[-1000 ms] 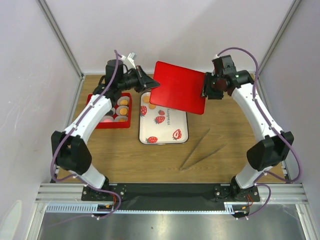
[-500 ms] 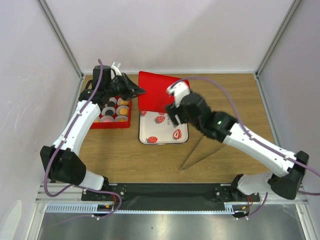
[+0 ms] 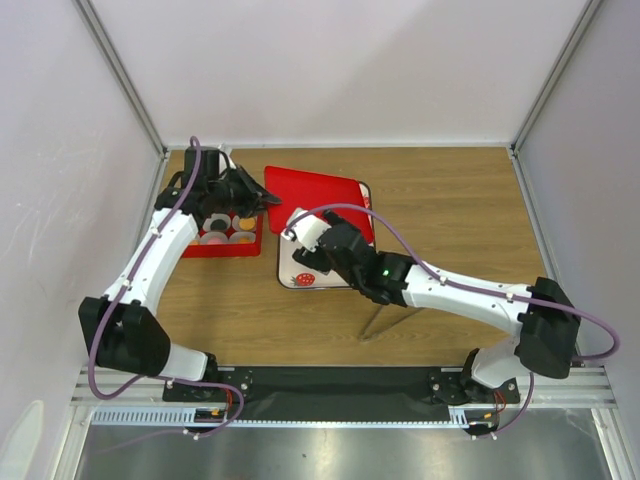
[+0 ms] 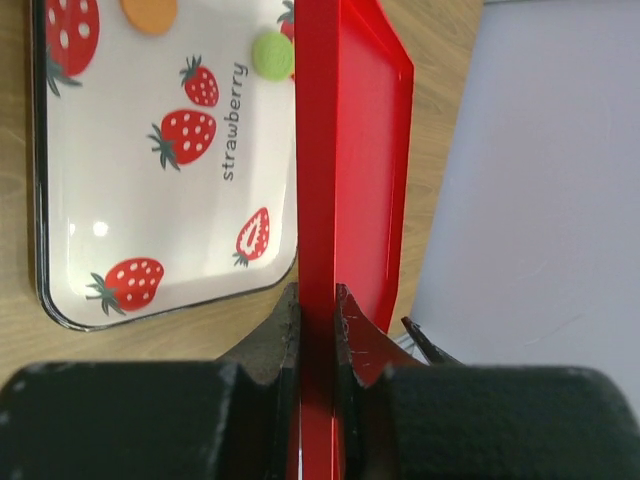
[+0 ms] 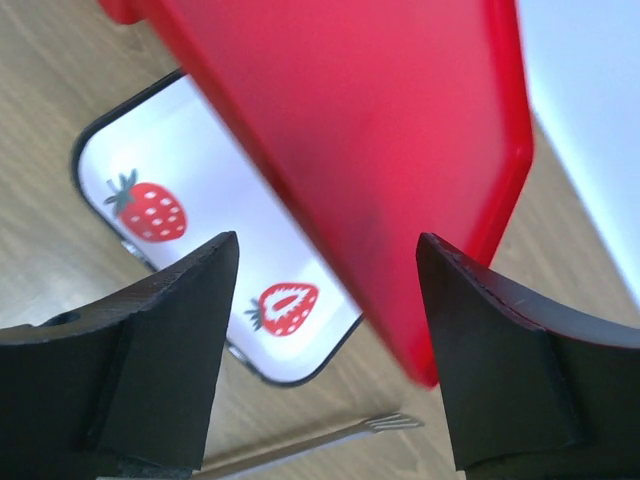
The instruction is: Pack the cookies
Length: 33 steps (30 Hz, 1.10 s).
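A red lid hangs tilted over the strawberry tray. My left gripper is shut on the lid's left edge, and the left wrist view shows the lid pinched between its fingers. The red box sits to the left, with an orange cookie and a pink cookie in its cups. An orange cookie and a green cookie lie on the tray. My right gripper is open and empty over the tray, with the lid just beyond its fingertips.
Metal tweezers lie on the wooden table right of the tray, partly under my right arm; their tip also shows in the right wrist view. White walls and frame posts close the back and sides.
My right gripper has left the lid's right edge and swung left and back toward me over the tray. My left gripper has drawn the lid left and lower, toward the red box.
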Tool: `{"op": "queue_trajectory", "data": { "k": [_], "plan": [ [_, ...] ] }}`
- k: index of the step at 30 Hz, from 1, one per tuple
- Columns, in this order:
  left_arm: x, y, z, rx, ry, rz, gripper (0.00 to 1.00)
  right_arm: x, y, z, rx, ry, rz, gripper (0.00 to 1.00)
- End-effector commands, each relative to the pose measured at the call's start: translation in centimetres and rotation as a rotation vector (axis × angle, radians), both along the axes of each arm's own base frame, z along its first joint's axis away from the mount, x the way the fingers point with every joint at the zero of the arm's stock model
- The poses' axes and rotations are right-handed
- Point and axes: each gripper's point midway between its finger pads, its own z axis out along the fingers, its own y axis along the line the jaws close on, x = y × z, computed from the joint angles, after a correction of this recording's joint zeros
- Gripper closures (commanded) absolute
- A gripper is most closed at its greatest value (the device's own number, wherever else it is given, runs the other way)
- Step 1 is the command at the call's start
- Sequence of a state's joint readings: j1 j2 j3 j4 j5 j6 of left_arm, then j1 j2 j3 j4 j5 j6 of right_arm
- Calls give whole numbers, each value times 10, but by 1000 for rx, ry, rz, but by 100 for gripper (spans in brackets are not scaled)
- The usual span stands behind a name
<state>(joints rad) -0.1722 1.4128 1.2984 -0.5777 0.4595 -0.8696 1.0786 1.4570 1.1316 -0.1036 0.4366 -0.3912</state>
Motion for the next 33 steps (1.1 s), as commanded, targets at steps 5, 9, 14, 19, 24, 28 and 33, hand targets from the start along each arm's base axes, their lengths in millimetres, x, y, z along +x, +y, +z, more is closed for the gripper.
{"op": "queue_trajectory", "data": {
  "k": [5,9,14,19,24,28,33],
  "plan": [
    [-17,-9,28,-122,-25,-16,100,17,9,17,-18,-178,-43,27],
    [-23,-9,32,-117,-28,-28,100,21,8,17,-39,-220,-87,31],
    [-29,-11,37,-134,-41,-52,99,23,7,26,-43,-253,-106,50],
    [-32,-12,42,-149,-71,-82,89,22,6,41,-41,-291,-125,78],
    [-27,-9,60,-130,-165,-84,56,17,2,53,-58,-311,-139,96],
    [-14,2,82,-75,-292,-61,32,12,1,69,-45,-283,-128,100],
    [5,47,121,-4,-464,65,16,4,5,92,-9,-181,-86,100]
  ]
}}
